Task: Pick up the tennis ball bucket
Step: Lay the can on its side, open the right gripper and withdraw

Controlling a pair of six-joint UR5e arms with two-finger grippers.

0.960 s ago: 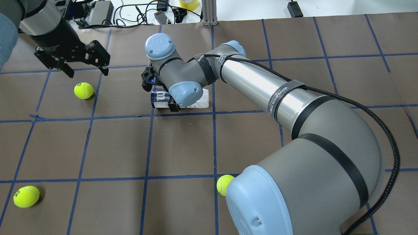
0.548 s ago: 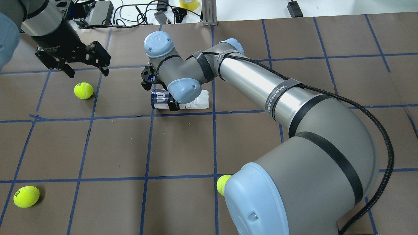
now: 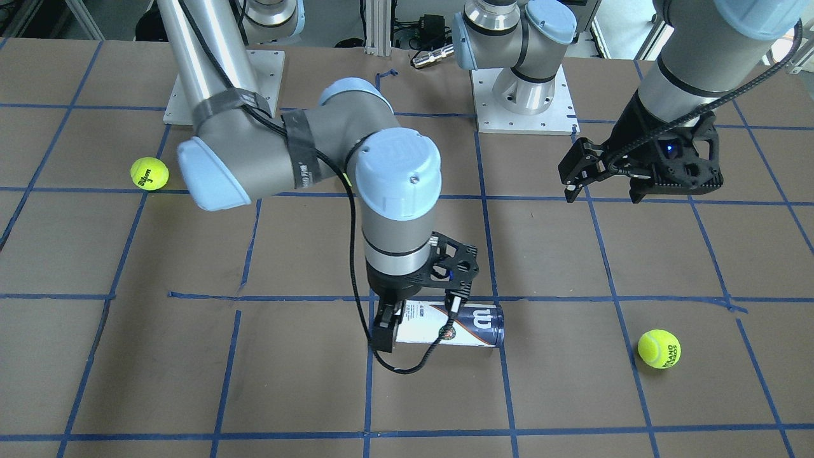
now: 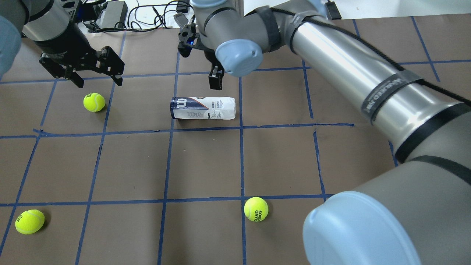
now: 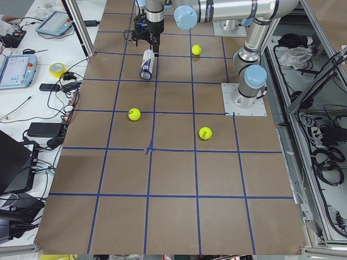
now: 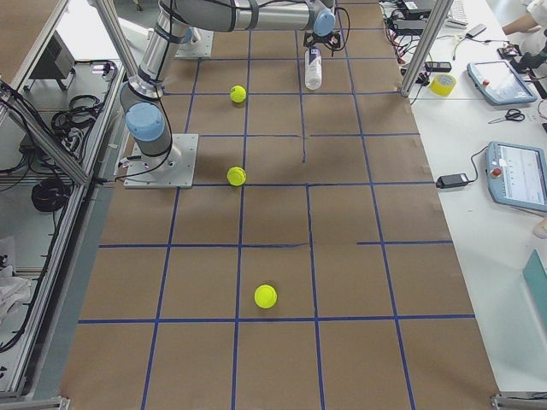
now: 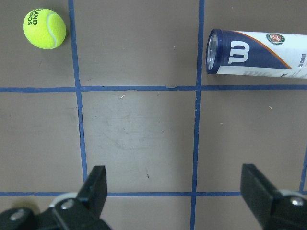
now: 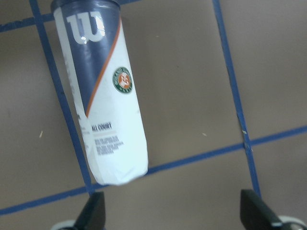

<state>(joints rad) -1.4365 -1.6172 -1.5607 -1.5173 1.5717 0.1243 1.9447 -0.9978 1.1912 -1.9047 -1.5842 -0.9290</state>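
Note:
The tennis ball bucket (image 4: 202,108) is a slim white can with a navy band and a white "W". It lies on its side on the brown table, also in the front view (image 3: 470,324) and the left wrist view (image 7: 259,52). My right gripper (image 4: 200,64) is open and empty, raised above the can. In the right wrist view its fingertips (image 8: 91,211) stand wide apart and the can (image 8: 103,105) lies well below them. In the front view the right gripper (image 3: 420,318) overlaps the can. My left gripper (image 4: 98,81) is open and empty, left of the can.
Three loose tennis balls lie on the table: one (image 4: 94,102) just below my left gripper, one (image 4: 29,221) at the near left, one (image 4: 256,209) near the middle front. Cables and power bricks (image 4: 114,13) lie beyond the far edge.
My right arm has risen from the can; its gripper was down around the can and is now above it. The can lies where it was. The left arm has not moved.

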